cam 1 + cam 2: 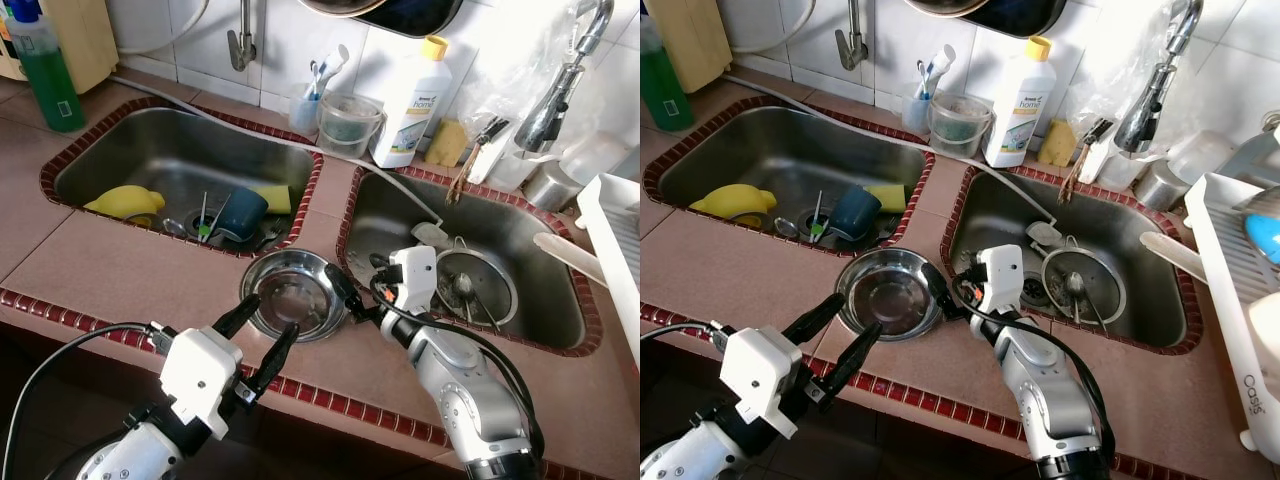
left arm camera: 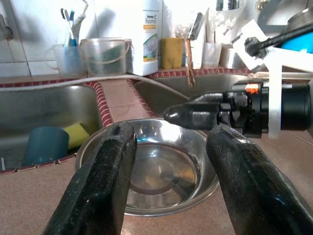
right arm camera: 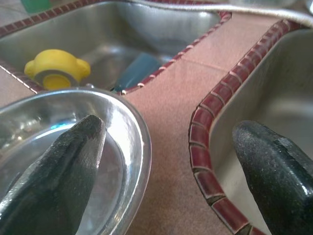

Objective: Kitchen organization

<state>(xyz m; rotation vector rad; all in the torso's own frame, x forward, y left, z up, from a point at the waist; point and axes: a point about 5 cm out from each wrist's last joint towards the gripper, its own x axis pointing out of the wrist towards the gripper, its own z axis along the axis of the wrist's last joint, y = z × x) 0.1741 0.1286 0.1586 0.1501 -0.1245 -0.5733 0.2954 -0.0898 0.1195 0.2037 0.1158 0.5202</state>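
a: at the centre of the frame, on the tiled strip between the two sinks, the steel bowl (image 1: 295,293) sat empty. our right gripper (image 1: 352,299) had its fingers spread wide, one over the bowl's rim, nothing held.

b: and our left gripper (image 1: 257,343), lower centre, was also parted wide and empty, just short of the near rim.

a: we judged the risk plain: a push on that thin rim could tip or skid the bowl.

b: or send it into the left sink (image 1: 120,150), onto the blue cup (image 1: 238,214).
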